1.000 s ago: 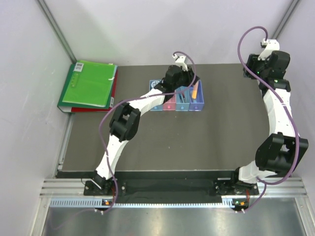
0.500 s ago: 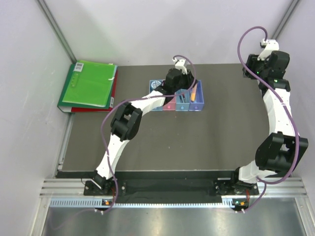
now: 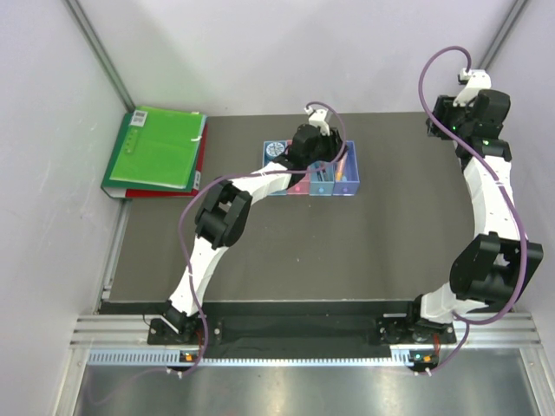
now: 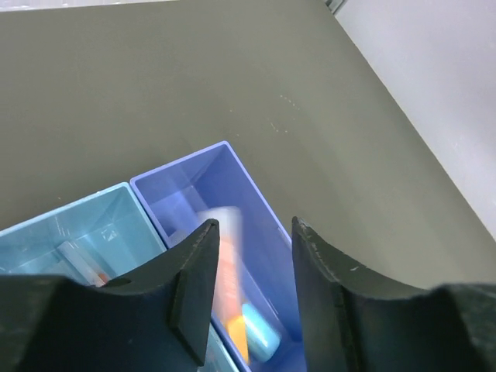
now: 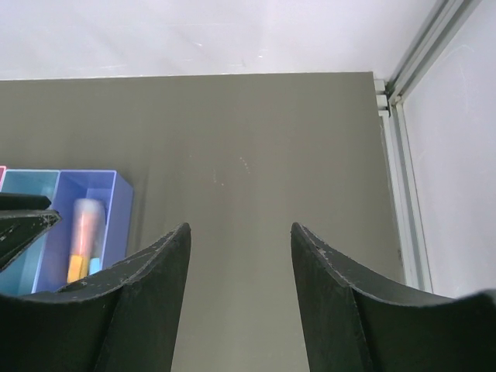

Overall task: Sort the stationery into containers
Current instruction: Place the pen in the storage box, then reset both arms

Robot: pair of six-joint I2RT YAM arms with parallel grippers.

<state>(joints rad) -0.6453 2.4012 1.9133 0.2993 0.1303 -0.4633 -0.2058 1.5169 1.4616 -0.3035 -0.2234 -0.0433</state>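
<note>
Ok, left gripper (image 4: 252, 232) sat over the row of bins (image 3: 323, 187) at upper centre of the top view, jaws apart, right above the purple bin (image 4: 240, 167). Orange-pink stick (image 4: 227, 260) lay inside that bin, blurred, with a blue-capped piece (image 4: 260, 335) beside its lower end. Light blue bin (image 4: 85, 225) adjoined on the left. Blue tape roll (image 3: 275, 149) sat at the row's left end. Couldn't tell whether it was in the bin or behind it. Right gripper (image 5: 240, 232) hung at upper right over the counter (image 5: 256, 139), jaws apart, well apart from the bins.
</note>
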